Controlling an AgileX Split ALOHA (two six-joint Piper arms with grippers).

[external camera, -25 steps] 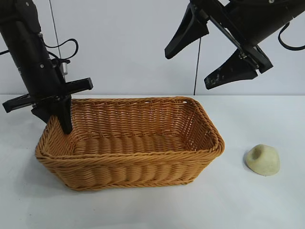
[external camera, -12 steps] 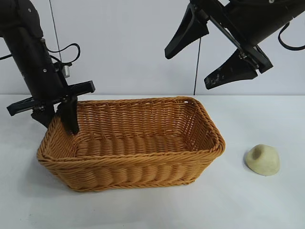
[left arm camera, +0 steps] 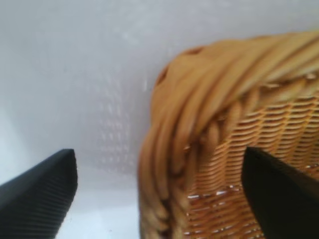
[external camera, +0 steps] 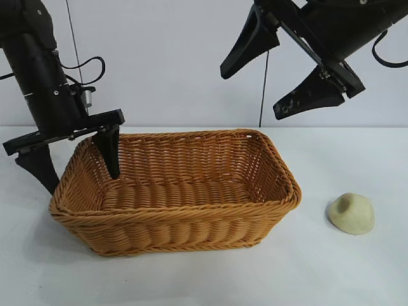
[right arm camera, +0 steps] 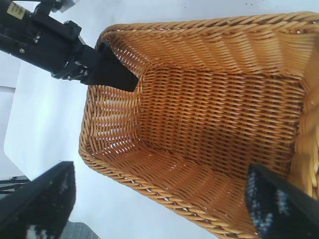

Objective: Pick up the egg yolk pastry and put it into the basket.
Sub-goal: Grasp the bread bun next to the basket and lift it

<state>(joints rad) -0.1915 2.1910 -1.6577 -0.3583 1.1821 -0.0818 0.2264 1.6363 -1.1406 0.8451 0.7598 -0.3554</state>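
The basket (external camera: 175,191) sat on the white table (external camera: 357,280), empty. High above the basket's right end, the right gripper (external camera: 280,67) hung with its jaws spread wide, holding nothing. At the basket's left end, the left gripper (external camera: 75,167) straddled the rim, one finger inside, one outside, jaws wide. The egg yolk pastry (external camera: 351,213) lay on the table well right of the basket, untouched. A second earlier those left jaws pinched the rim; they had since parted. Lifting carelessly could snag the inside finger and drag the basket.
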